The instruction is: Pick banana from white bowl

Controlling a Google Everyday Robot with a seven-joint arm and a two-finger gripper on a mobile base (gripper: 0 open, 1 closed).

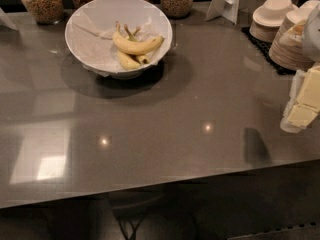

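Several yellow bananas lie together in the large, deep, round white bowl [95,15], smooth-walled and lined with crumpled white paper, which stands at the back of the glossy grey table [165,129], left of centre. Topmost is the longest, slender, curved pale-yellow banana [136,46]: its long axis runs roughly left to right, brownish stem up at the left, darker tip at the right near the rim, its curve bowing toward the camera. Shorter, stubbier bananas [127,60] lie beneath it. The cream-coloured, blocky gripper [301,109] hangs at the right edge, well apart from the bowl; whether it is open or closed cannot be told. Stacked beige paper bowls [292,46] sit behind it, and glass jars of grain [42,3] line the back.
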